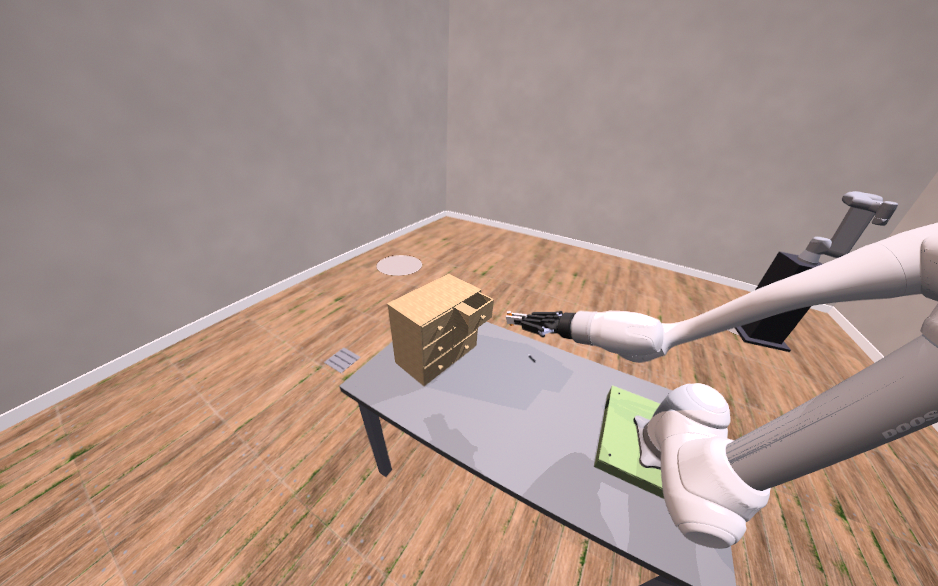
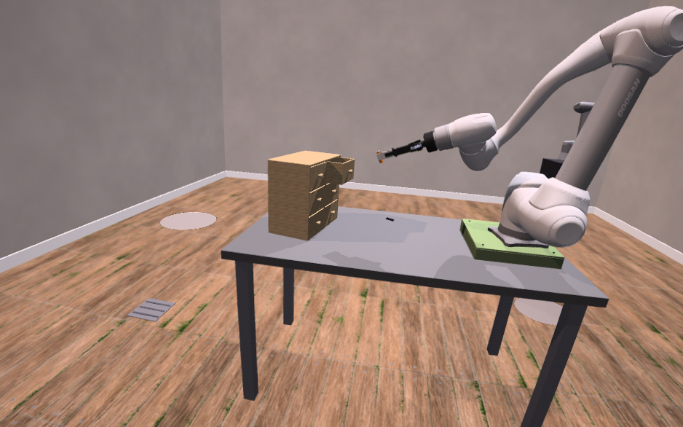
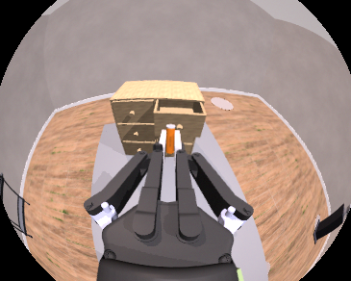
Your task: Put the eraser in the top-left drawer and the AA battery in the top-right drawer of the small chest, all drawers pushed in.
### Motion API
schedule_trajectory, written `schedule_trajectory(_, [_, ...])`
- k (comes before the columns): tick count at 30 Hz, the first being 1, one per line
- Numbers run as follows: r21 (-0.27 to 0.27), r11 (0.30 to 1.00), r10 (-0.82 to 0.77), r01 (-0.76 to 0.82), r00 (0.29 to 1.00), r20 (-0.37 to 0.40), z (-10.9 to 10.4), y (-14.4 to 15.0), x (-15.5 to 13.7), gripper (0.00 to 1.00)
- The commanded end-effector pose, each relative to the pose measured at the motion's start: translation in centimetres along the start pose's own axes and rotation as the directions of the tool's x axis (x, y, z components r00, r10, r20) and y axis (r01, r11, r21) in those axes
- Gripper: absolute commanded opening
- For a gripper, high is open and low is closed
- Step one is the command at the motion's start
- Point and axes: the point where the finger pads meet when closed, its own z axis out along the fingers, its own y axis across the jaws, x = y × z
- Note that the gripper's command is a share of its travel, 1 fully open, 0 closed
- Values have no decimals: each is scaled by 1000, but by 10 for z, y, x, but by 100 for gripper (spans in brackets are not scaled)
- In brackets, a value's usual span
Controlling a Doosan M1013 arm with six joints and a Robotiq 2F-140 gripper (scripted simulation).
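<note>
The small wooden chest (image 1: 407, 342) (image 2: 287, 196) (image 3: 152, 90) stands upright at the table's far end. Its top right drawer (image 2: 346, 177) (image 3: 192, 123) is pulled partly out; the part of its inside that shows looks empty. The top left drawer (image 3: 122, 114) looks pushed in. My gripper (image 1: 513, 318) (image 2: 380, 156) (image 3: 170, 138) is shut on the AA battery (image 3: 170, 139), an orange cylinder with a silvery end. It holds it in the air in front of the open drawer, a short way off its front and not over it. The eraser does not show in any view.
A small dark object (image 1: 531, 358) (image 2: 389, 218) lies on the grey table (image 1: 487, 436) (image 2: 413, 259), in front of the chest. The green base plate (image 1: 614, 429) (image 2: 519, 255) carries the arm at the other end. The chest's other drawers look pushed in.
</note>
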Motion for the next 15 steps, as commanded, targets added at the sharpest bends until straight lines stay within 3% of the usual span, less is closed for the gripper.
schedule_trajectory(1, [26,1000,6,-5,999,-41,2,3,0,6])
schedule_trajectory(15, [26,1000,6,-5,999,-41,16,2,5,6])
